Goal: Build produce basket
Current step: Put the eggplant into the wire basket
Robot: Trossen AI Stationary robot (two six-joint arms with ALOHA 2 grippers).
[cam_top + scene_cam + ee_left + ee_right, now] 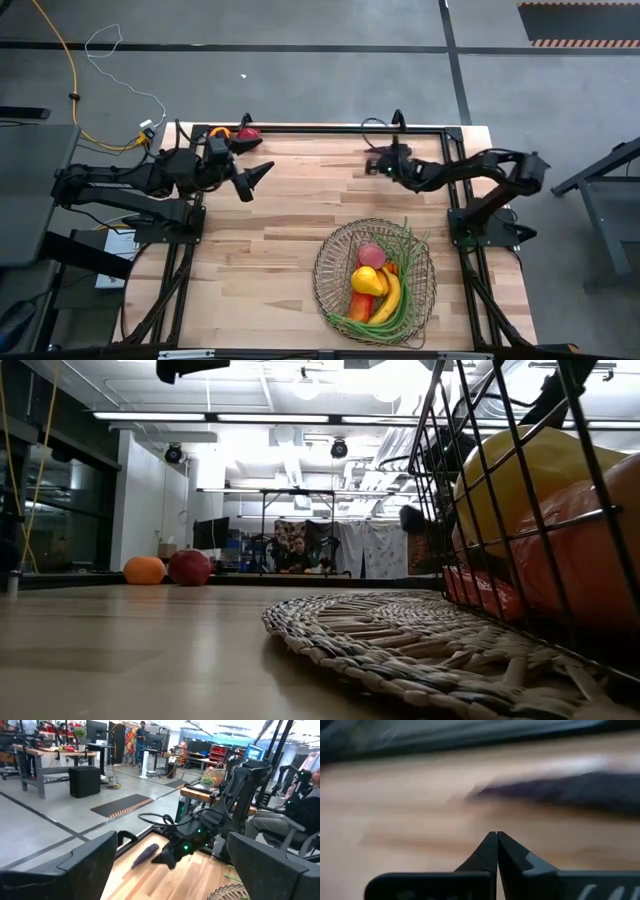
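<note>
Eggplant (580, 790) just ahead of closed right end effector (497, 836), untouched

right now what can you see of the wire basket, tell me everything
The basket is round, shallow, see-through wire mesh, upright on the wooden table's near right part. Inside lie a pink peach, yellow pear, banana, red-yellow mango and long green beans along its right side. Neither gripper touches it.
</note>
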